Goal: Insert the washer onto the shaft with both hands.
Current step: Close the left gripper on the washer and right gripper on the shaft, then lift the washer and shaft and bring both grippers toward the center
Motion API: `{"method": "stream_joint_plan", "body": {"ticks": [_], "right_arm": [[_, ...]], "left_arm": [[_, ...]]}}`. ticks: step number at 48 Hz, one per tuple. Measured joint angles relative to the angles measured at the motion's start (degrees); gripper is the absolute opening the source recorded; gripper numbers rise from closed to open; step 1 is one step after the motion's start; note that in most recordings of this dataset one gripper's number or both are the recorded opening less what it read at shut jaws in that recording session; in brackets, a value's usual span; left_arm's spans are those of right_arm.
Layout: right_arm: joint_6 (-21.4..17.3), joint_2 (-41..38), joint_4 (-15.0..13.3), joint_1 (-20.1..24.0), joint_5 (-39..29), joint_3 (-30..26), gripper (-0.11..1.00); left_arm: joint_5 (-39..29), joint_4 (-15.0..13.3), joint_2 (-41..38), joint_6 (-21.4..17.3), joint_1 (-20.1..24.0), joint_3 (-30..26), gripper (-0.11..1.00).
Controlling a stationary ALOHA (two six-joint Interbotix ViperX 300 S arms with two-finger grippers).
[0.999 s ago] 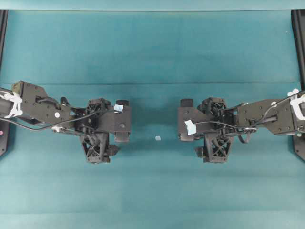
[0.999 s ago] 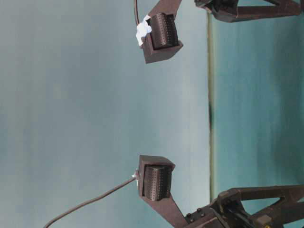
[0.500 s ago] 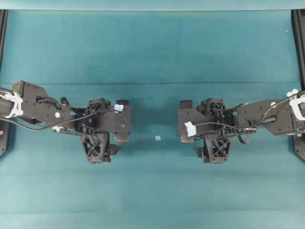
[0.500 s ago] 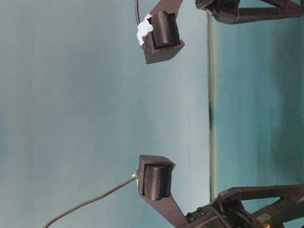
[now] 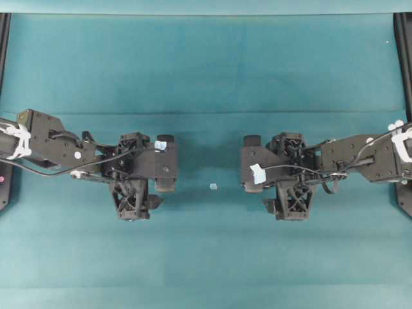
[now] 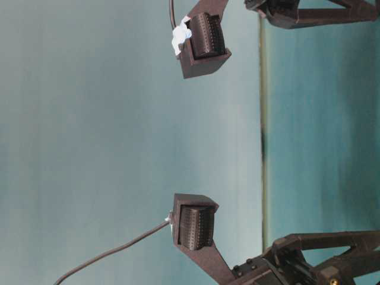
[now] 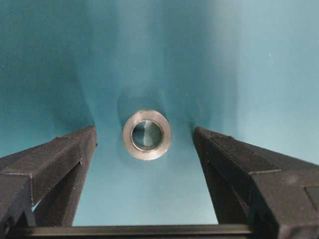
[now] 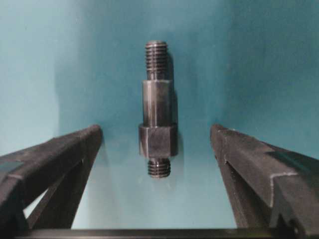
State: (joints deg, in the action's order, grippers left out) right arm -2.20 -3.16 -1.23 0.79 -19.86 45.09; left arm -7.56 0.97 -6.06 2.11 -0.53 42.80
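Note:
In the left wrist view the washer (image 7: 147,134), a thick silvery ring, lies flat on the teal cloth. My left gripper (image 7: 144,133) stands open around it, and neither finger touches it. In the right wrist view the shaft (image 8: 158,114), a dark stepped rod with threaded ends and a wider collar, lies on the cloth. My right gripper (image 8: 155,130) is open on either side of the collar end, with gaps on both sides. From overhead the left gripper (image 5: 165,163) and right gripper (image 5: 251,163) face each other, and both parts are hidden beneath them.
A tiny pale square fleck (image 5: 213,186) lies on the teal cloth (image 5: 206,71) between the two grippers. Black frame rails run along the left edge (image 5: 4,38) and the right edge (image 5: 405,45). The table-level view shows two black finger pads (image 6: 202,41) against the backdrop.
The right gripper has shifted very slightly. The left arm has not moved, and both parts lie where they were.

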Motion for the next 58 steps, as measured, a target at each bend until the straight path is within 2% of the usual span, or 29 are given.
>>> {"method": "stream_joint_plan", "body": {"ticks": [24,40,44,50,58], "right_arm": [[0.0,0.2,0.0,-0.4,0.3,0.3,0.74],[0.0,0.4,0.1,-0.6,0.3,0.5,0.53],[0.0,0.4,0.1,-0.6,0.3,0.5,0.47],[-0.1,0.4,0.2,-0.6,0.2,0.5,0.36],[-0.1,0.4,0.4,-0.5,0.5,0.5,0.15]], "left_arm": [[0.3,0.0,0.0,0.3,0.0,-0.1,0.85],[0.4,0.0,-0.1,0.2,-0.1,-0.1,0.67],[0.4,0.0,-0.2,0.3,-0.1,-0.1,0.58],[0.4,0.0,-0.4,0.2,-0.3,-0.1,0.38],[0.4,0.0,-0.4,0.2,-0.3,-0.2,0.36]]}}
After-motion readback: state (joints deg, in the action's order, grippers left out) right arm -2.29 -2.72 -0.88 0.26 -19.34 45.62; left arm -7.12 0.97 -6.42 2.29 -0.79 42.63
